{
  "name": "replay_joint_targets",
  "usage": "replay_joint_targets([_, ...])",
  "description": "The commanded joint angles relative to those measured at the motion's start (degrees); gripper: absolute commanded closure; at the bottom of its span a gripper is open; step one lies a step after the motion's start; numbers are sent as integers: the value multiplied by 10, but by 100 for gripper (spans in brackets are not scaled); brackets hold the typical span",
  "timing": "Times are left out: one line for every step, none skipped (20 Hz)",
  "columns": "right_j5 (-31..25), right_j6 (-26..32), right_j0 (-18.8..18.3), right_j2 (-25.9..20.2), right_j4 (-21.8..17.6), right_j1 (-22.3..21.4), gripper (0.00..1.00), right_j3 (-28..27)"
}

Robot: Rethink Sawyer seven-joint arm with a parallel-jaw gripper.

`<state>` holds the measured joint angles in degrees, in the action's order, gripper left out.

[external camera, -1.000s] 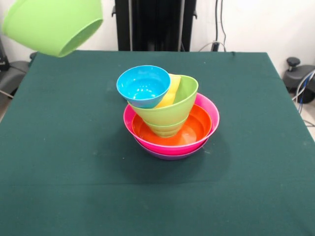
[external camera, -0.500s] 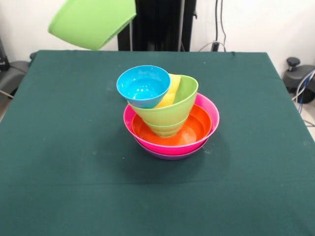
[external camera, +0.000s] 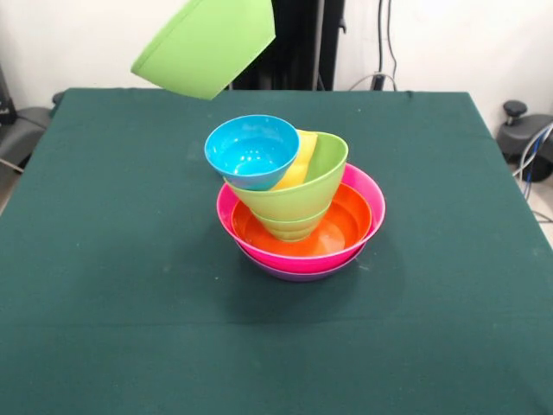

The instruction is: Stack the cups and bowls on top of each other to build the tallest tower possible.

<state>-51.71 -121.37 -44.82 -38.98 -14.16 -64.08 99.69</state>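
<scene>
The tower stands mid-table: a purple bowl (external camera: 298,273) lowest, then a hot pink bowl (external camera: 370,197) and an orange bowl (external camera: 346,226). In them sit nested lime green bowls (external camera: 324,177), tilted to the left. A yellow cup (external camera: 302,160) leans inside them, and a small sky blue bowl (external camera: 252,151) rests on top at the left. Another large lime green bowl (external camera: 207,47) hangs tilted in the air, above and left of the tower and apart from it. What holds it is hidden, and the gripper does not show. The red and orange cups are out of view.
The dark green table (external camera: 104,285) fills the view. The robot's black pedestal (external camera: 285,43) stands behind its far edge. Cables and a black stand (external camera: 523,130) lie off the right edge.
The airborne lime green bowl has moved right from the top left corner, and now hangs closer to the tower. The tower has not moved.
</scene>
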Motion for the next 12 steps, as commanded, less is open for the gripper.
replay_joint_targets([38, 1, 19, 21, -13, 14, 100, 63])
replay_joint_targets([43, -1, 19, 22, -14, 14, 100, 67])
replay_joint_targets([49, -3, 20, 23, -16, 14, 100, 72])
replay_joint_targets([54, -5, 21, 24, -16, 12, 100, 76])
replay_joint_targets([56, -5, 21, 24, -15, 11, 100, 81])
replay_joint_targets([59, -5, 20, 24, -13, 8, 100, 86])
replay_joint_targets([60, -3, 17, 22, -9, 2, 100, 91])
replay_joint_targets([58, 0, 16, 21, -5, -2, 100, 94])
replay_joint_targets([56, 3, 14, 20, -2, -6, 100, 97])
replay_joint_targets([58, 4, 13, 20, -1, -7, 100, 101])
replay_joint_targets([62, 2, 14, 21, -4, -9, 100, 106])
replay_joint_targets([70, 1, 14, 21, -4, -11, 100, 114])
